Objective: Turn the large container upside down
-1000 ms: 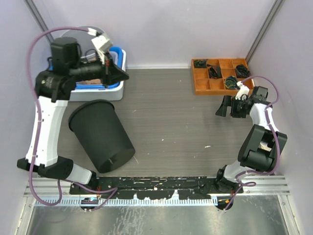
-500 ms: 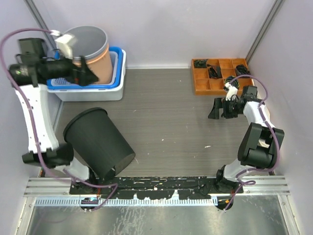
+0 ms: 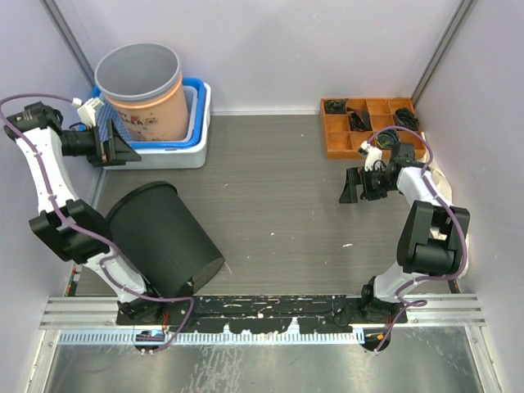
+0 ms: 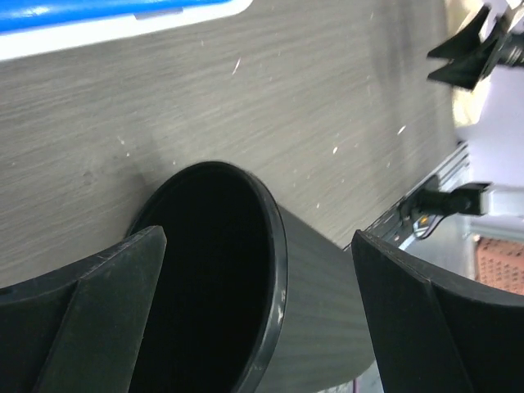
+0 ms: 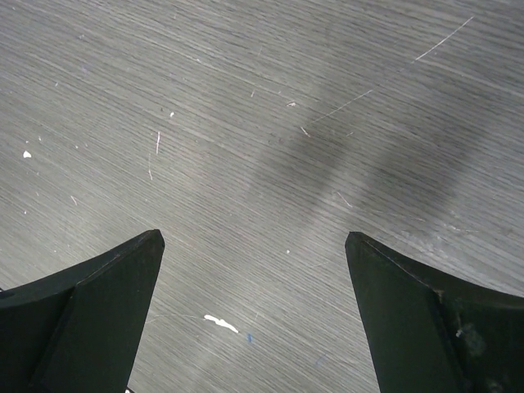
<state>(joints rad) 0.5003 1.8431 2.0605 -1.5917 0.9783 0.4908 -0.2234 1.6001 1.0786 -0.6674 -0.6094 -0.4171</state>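
- The large black container (image 3: 168, 237) lies on its side at 8 o'clock on the surface (image 3: 278, 205), with its mouth facing 10 o'clock.
- It looks like thin, stiff plastic: light and smooth, and likely to roll. The rim (image 4: 274, 246) is the best place to grip it.
- The left end effector (image 3: 117, 145) hangs wide open and empty, at 12 o'clock from that mouth.
- The right end effector (image 3: 354, 187) is also open, over bare surface at 3 o'clock.
- The container's inside is dark and seems empty.
- A grey-lined bucket (image 3: 143, 90) stands in a blue tub (image 3: 196, 131) at 10 o'clock and looks empty.
- An orange tray (image 3: 337, 144) at 2 o'clock holds small dark items.
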